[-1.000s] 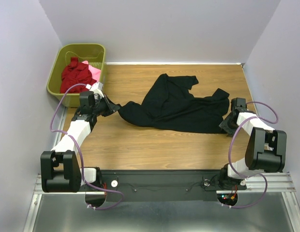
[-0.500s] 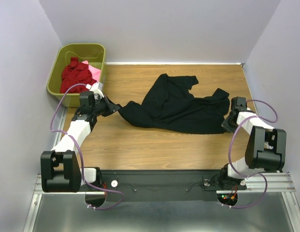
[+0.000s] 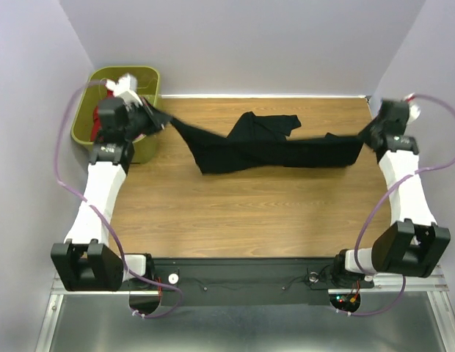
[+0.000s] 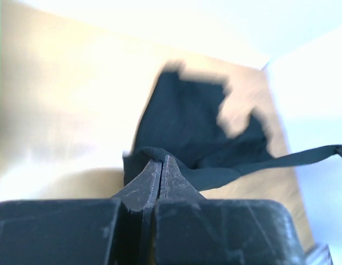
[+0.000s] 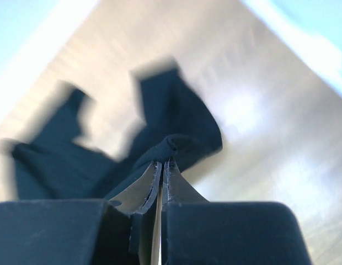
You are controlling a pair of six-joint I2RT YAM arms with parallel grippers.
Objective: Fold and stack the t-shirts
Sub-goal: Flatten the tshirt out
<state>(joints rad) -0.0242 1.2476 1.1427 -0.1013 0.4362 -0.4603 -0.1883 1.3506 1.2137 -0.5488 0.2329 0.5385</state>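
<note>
Spreading step: left hand (image 3: 161, 119) and right hand (image 3: 365, 139) each pinch the black t-shirt (image 3: 271, 151) beside the basket (image 3: 128, 70); next I should lay it flat.

No text, label, brand or number can be read anywhere (the wrist views are blurred besides).

Olive-green plastic basket (image 3: 147, 72) sits at the far-left corner of the wood-grain table (image 3: 249, 213) — pale walls (image 3: 249, 44) enclose three sides.

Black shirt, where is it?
Top view: the black shirt stretches across the table, pinched between the left gripper by the green basket and the right gripper.
</note>
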